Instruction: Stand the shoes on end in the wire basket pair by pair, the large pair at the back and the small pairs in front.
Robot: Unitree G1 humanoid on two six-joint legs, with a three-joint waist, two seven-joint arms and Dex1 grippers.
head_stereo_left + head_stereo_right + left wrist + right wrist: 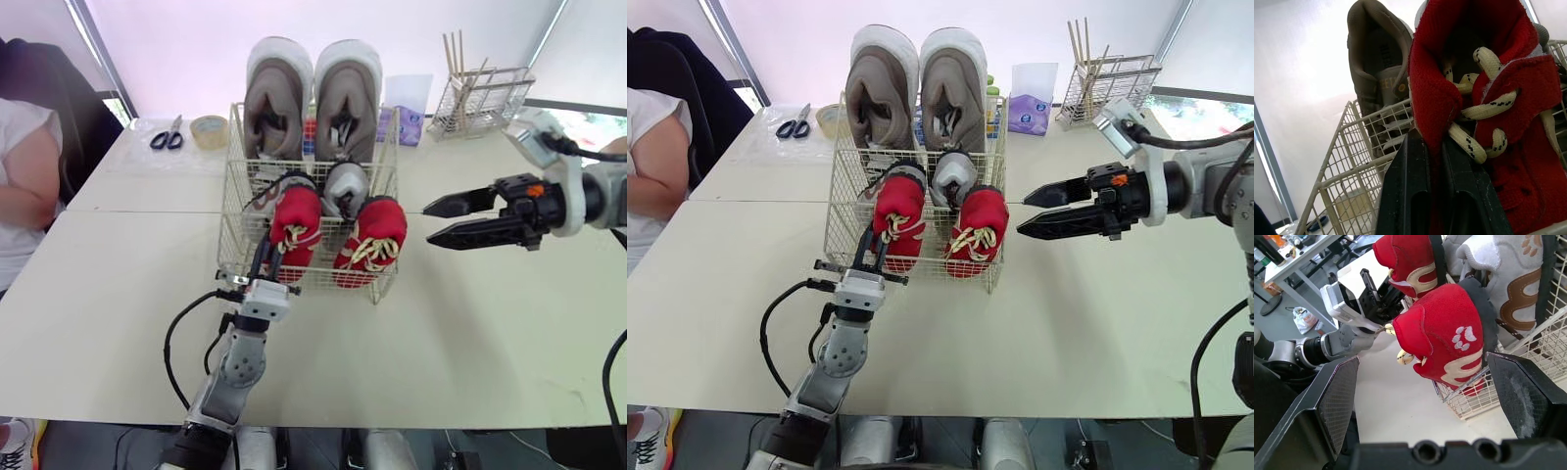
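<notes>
A wire basket stands mid-table. Two large grey-brown shoes stand on end at its back. A small grey pair sits in the middle, and two small red shoes with cream laces stand in front. My left gripper reaches over the front wall and is shut on the tongue edge of the left red shoe; the red fabric is pinched between its black fingers. My right gripper hovers open just right of the basket, level with the right red shoe.
Scissors and a tape roll lie behind the basket to the left. A purple pack and a wire rack with sticks stand at the back right. A person sits at the table's left end.
</notes>
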